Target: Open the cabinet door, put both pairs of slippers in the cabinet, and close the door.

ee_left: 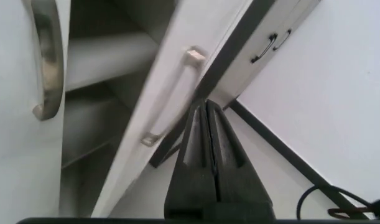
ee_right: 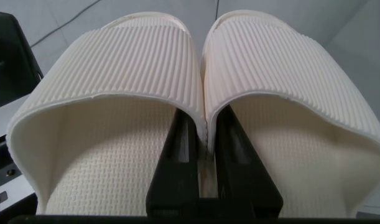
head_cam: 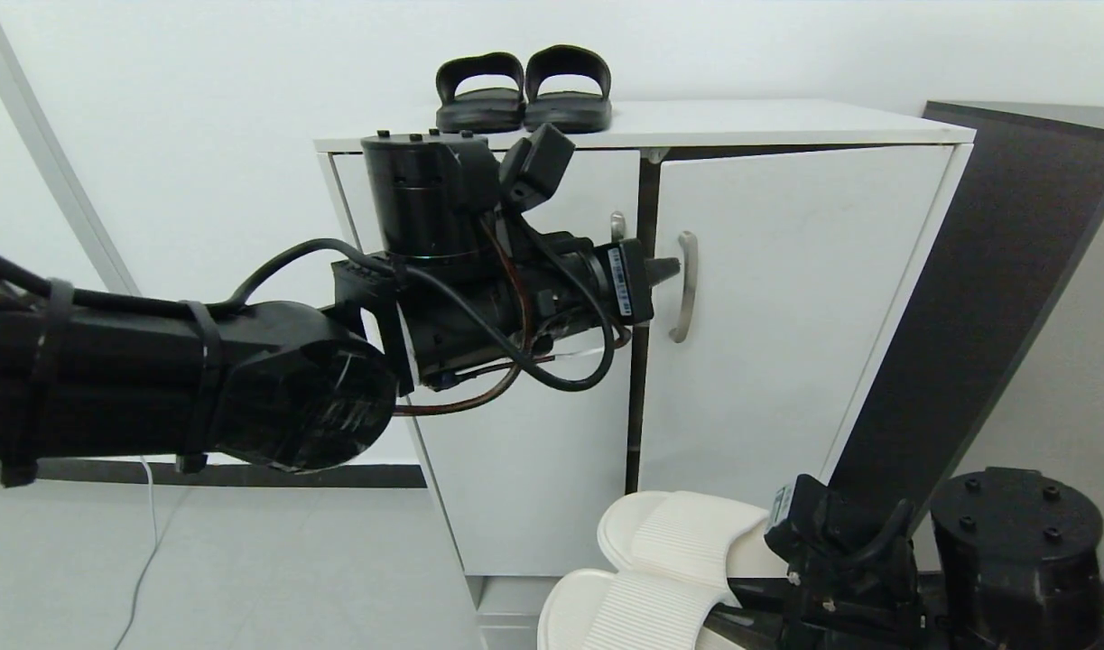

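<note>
A white cabinet [head_cam: 786, 126] has two doors with metal handles. The right door [ee_left: 177, 56] stands slightly ajar, and shelves show through the gap. My left gripper [head_cam: 664, 269] is shut with nothing in it. Its tips [ee_left: 208, 118] are at the gap, between the left door's handle [ee_left: 171, 93] and the right door's handle [head_cam: 687, 284]. A pair of black slippers [head_cam: 524, 90] rests on the cabinet top. Low in front of the cabinet, my right gripper [ee_right: 208, 146] is shut on the pinched inner edges of the white ribbed slippers [ee_right: 146, 68], holding the pair [head_cam: 669, 569] off the floor.
A dark grey panel [head_cam: 994, 316] leans along the cabinet's right side. A white wall stands behind and to the left. A thin cable [head_cam: 150, 542] hangs down to the grey floor on the left.
</note>
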